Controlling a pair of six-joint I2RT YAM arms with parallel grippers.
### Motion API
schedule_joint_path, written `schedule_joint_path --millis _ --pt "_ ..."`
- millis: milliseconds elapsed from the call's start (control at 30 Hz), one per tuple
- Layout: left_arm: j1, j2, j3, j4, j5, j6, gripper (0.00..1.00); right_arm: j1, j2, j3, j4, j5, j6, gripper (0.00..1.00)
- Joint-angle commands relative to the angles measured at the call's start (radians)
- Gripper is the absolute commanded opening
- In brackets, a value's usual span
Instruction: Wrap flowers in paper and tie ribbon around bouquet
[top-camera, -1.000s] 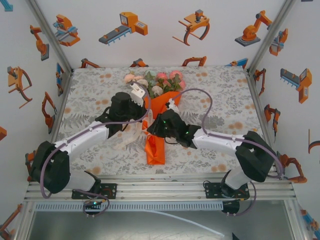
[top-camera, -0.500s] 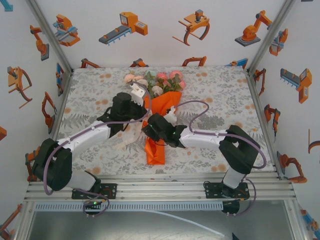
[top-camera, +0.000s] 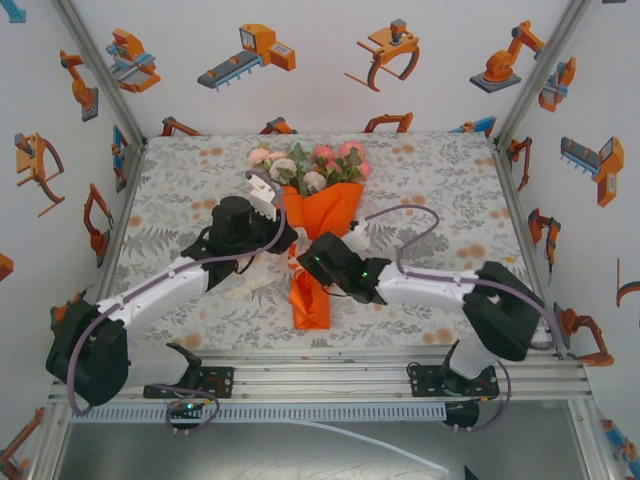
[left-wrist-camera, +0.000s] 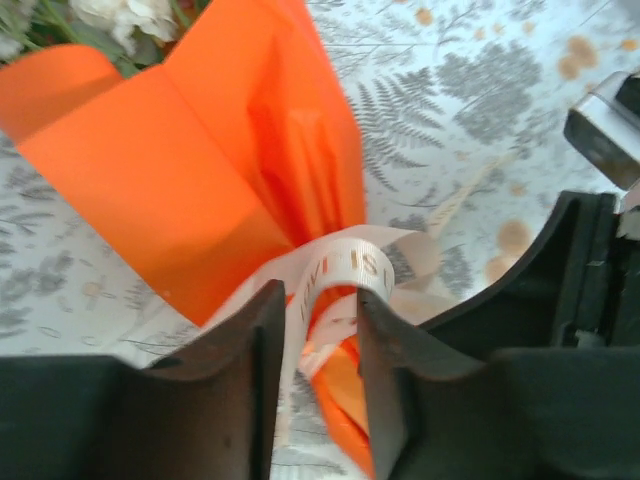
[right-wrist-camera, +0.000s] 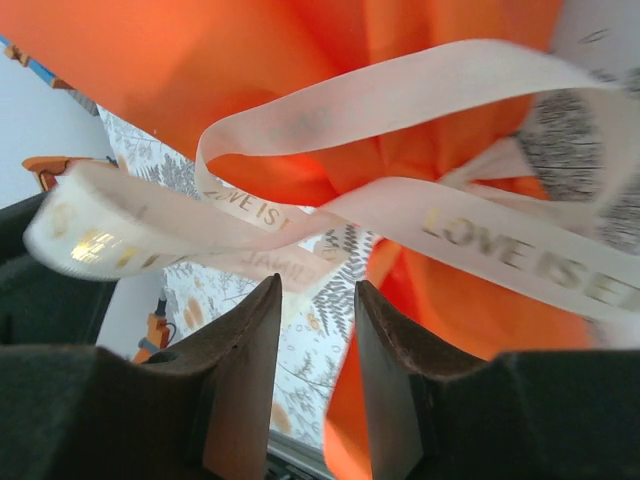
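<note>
Left jaws have sprung apart around the ribbon (left-wrist-camera: 348, 268) at the waist of the bouquet (top-camera: 320, 212), right jaws spread beside it; better to regrip both tails and pull evenly.

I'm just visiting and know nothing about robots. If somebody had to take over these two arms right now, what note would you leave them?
Left gripper: open, with a loop of the ribbon lying between its fingers, not pinched.
Right gripper: open, holding nothing, with ribbon strands just beyond its fingertips.
Things: the bouquet lies on the table, with the flowers at the far end.
Done: the flowers are wrapped in the paper, and the ribbon passes round the cone's narrow waist.
Left: the ribbon looks loose, and I cannot tell whether a knot holds. It probably needs tightening and the tie finishing.
</note>
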Motion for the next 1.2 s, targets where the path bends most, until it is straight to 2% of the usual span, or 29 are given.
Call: schedule_joint_path --millis 0,100,233,300,367,433,567,633,833,1033,1167 --pt "-0.017 -0.011 -0.024 0.064 0.027 -0.119 0.53 0.004 -0.084 -0.056 -0.037 0.104 -0.070 0.38" --pt "-0.017 -0.041 0.005 -0.021 -0.066 -0.100 0.56 0.004 -0.089 -0.060 -0.019 0.087 -0.117 0.39" --pt "-0.003 -0.132 0.057 -0.213 -0.218 -0.107 0.58 -0.007 -0.028 -0.008 0.007 0.035 -0.199 0.39" --pt "0.029 -0.170 0.072 -0.321 -0.308 -0.145 0.58 -0.032 0.011 0.007 0.035 -0.005 -0.207 0.38" --pt "0.084 -0.175 0.083 -0.416 -0.323 -0.164 0.58 -0.058 0.041 0.025 0.061 -0.045 -0.230 0.40" --pt "0.142 -0.154 0.077 -0.459 -0.266 -0.167 0.58 -0.079 0.055 0.045 0.080 -0.075 -0.284 0.44" --pt "0.239 -0.064 0.063 -0.448 -0.056 -0.203 0.62 -0.099 0.058 0.101 0.052 -0.142 -0.375 0.47" --pt "0.253 -0.013 0.069 -0.436 -0.010 -0.215 0.62 -0.099 0.053 0.127 0.005 -0.146 -0.396 0.47" --pt "0.260 0.106 0.070 -0.300 0.224 -0.223 0.59 -0.099 0.031 0.137 -0.041 -0.175 -0.392 0.46" --pt "0.260 0.159 0.067 -0.277 0.237 -0.222 0.54 -0.101 0.033 0.145 -0.068 -0.182 -0.423 0.46" --pt "0.259 0.193 0.073 -0.266 0.196 -0.216 0.43 -0.101 0.057 0.189 -0.085 -0.206 -0.436 0.46"
